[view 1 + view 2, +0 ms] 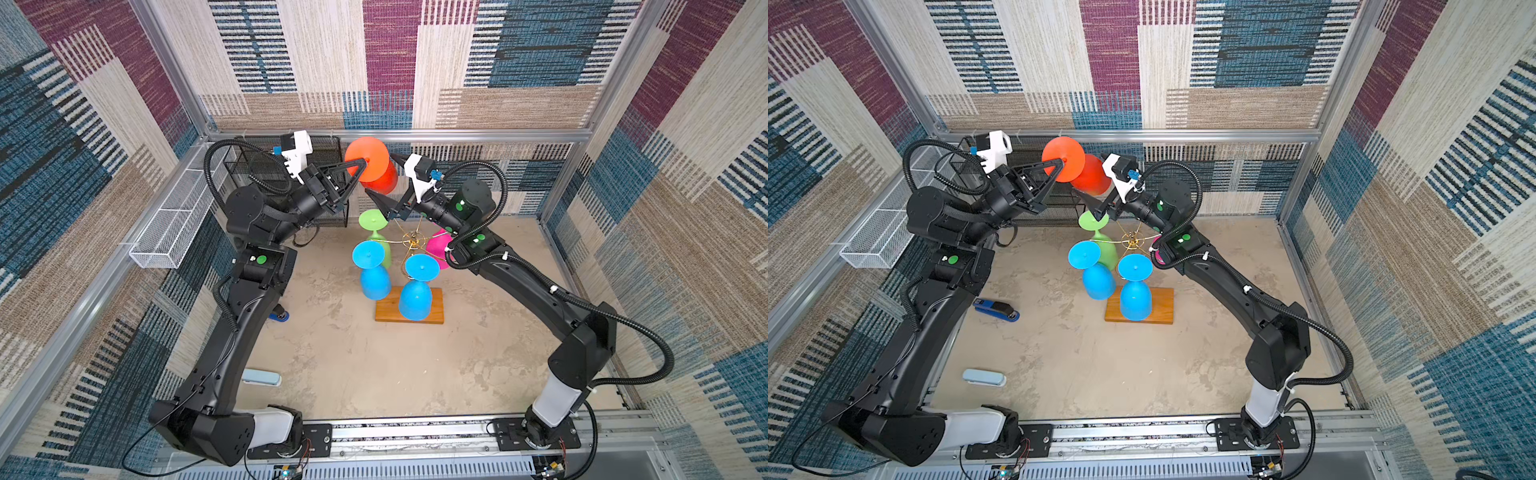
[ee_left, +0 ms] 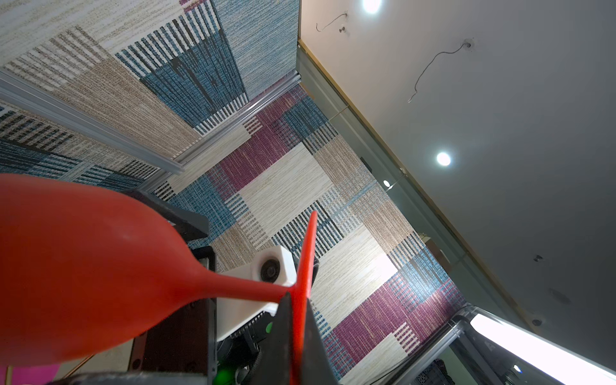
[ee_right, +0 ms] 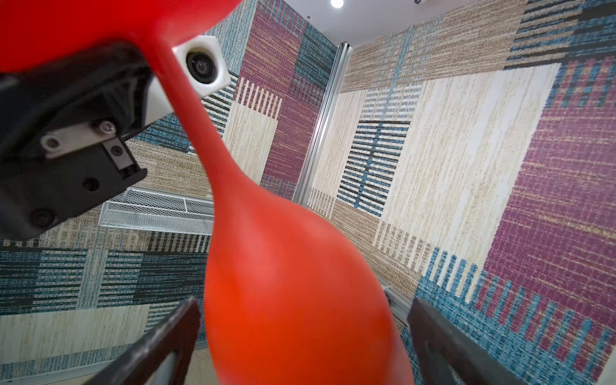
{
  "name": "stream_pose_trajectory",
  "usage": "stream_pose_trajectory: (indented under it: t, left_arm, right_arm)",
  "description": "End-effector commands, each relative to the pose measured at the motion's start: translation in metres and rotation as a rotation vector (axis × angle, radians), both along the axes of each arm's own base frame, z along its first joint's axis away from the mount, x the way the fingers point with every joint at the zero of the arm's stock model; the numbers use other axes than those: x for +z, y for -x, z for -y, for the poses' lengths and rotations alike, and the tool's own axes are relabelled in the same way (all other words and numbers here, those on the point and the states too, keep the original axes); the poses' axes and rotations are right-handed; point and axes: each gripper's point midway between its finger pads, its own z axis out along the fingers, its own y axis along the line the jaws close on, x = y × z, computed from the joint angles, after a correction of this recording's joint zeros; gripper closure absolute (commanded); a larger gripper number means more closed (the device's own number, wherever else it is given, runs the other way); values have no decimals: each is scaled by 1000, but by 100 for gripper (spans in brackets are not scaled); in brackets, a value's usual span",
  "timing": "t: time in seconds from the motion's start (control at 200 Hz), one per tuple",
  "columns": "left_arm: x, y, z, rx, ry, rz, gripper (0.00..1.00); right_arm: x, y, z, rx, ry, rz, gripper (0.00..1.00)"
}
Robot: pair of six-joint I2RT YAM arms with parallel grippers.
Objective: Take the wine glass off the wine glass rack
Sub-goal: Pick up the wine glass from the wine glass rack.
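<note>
An orange-red wine glass [image 1: 384,180] [image 1: 1094,176] hangs foot-up above and behind the wine glass rack [image 1: 413,240] [image 1: 1131,240], clear of its gold arms. My left gripper [image 1: 363,163] [image 2: 296,300] is shut on the glass's flat foot, right beside the stem. My right gripper [image 1: 380,173] [image 3: 305,306] is open, one finger on each side of the bowl [image 3: 293,283] with a gap on both sides. The rack's wooden base [image 1: 436,309] rests on the floor. A green glass [image 1: 374,220], two blue ones [image 1: 368,255] and a pink one [image 1: 438,247] hang from it.
A black mesh shelf unit [image 1: 257,166] stands at the back left behind my left wrist. A white wire mesh tray [image 1: 174,224] is fixed along the left wall. A blue stapler [image 1: 996,309] and a pale blue case [image 1: 984,377] lie on the floor near the left arm.
</note>
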Motion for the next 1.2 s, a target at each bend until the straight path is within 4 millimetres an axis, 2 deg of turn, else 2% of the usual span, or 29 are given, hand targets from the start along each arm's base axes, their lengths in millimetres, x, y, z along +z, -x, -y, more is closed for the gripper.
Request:
stream_pose_trajectory:
  t: [0.0, 0.18, 0.701, 0.856, 0.972, 1.197]
  left_arm:
    - [11, 7, -4, -15, 33, 39, 100]
    - [12, 7, -8, -8, 40, 33, 100]
    - [13, 4, -14, -15, 73, 27, 100]
    - [10, 2, -14, -11, 72, 27, 100]
    - [10, 1, -13, -15, 73, 28, 94]
    - [15, 6, -15, -9, 75, 57, 63]
  right_arm:
    - [-3, -4, -11, 13, 15, -27, 1]
    - [-5, -10, -21, -19, 33, -50, 1]
    - [-4, -6, -14, -33, 26, -113, 13]
    - [-3, -4, -13, -28, 24, -135, 22]
    - [0, -1, -12, -11, 21, -173, 27]
    - [2, 3, -5, -14, 13, -242, 28]
